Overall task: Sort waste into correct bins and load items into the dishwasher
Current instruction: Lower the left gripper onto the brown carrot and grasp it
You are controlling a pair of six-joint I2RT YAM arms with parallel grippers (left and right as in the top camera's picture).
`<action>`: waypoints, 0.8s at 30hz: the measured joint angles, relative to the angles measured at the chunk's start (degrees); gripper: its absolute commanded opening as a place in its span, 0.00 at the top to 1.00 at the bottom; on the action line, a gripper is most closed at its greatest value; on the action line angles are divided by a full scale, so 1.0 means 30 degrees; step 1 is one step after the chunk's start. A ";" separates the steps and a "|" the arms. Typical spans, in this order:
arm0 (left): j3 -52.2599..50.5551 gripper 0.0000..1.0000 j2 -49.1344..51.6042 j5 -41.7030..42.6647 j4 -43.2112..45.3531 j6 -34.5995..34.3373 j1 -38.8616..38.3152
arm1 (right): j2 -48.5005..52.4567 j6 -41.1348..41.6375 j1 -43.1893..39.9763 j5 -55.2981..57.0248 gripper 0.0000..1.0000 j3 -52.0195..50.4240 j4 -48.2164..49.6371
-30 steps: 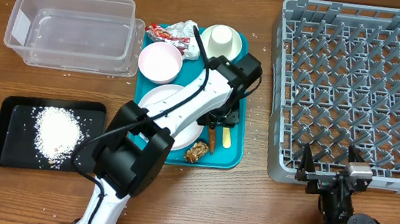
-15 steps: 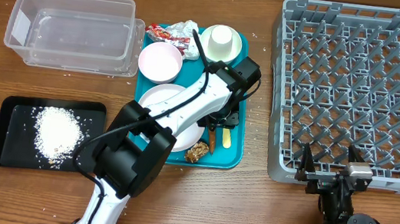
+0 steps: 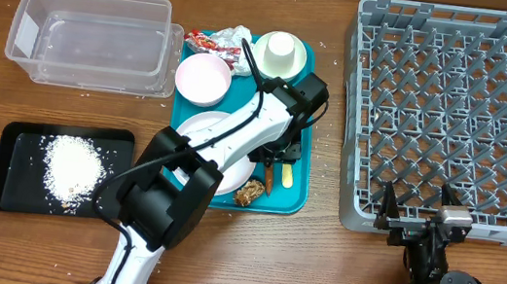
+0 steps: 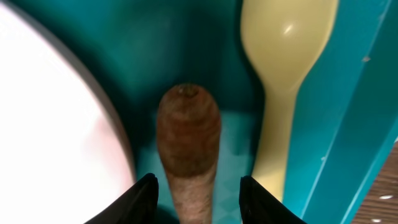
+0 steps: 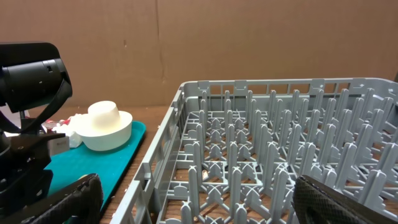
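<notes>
My left gripper [image 3: 283, 156] is down over the teal tray [image 3: 296, 203], open. In the left wrist view its jaws [image 4: 198, 183] straddle the thin orange-brown stick [image 4: 188, 134], with a gap on each side. The pale yellow spoon [image 4: 283, 56] lies just right of the stick, and the white plate [image 4: 50, 124] lies to its left. A brown food chunk [image 3: 249, 192] rests at the tray's near edge. A crumpled napkin with the red-and-white wrapper [image 3: 230, 43] sits at the tray's far end. My right gripper [image 3: 417, 208] hangs open and empty at the near edge of the grey dish rack [image 3: 462, 120].
A clear tub [image 3: 91, 37] stands at the far left. Nearer is a black tray [image 3: 22, 146] holding rice [image 3: 73, 167]. On the teal tray are a pinkish bowl [image 3: 203, 77] and an upturned white bowl [image 3: 280, 52], the latter also in the right wrist view [image 5: 106, 124].
The left wrist has barely shifted over the tray, and its jaws keep the same width. The right arm has not moved.
</notes>
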 measured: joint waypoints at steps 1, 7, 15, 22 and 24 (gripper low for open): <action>0.0000 0.54 0.0000 0.0073 0.0153 -0.0007 0.0000 | 0.0000 0.0000 0.0000 0.0000 0.00 0.0000 0.0000; 0.0000 0.55 0.0000 0.0066 0.0386 -0.0095 0.0000 | 0.0000 0.0000 0.0000 0.0000 0.00 0.0000 0.0000; -0.0095 0.58 0.0000 -0.0189 0.0189 -0.0153 0.0000 | 0.0000 0.0000 0.0007 0.0000 0.00 0.0000 0.0000; -0.0342 0.58 0.0000 -0.0240 0.0211 -0.0219 0.0000 | 0.0000 0.0000 0.0000 0.0000 0.00 0.0000 -0.0007; -0.0648 0.58 0.0000 -0.0233 0.0372 -0.0233 0.0000 | 0.0000 0.0007 0.0000 0.0000 0.00 0.0000 0.0000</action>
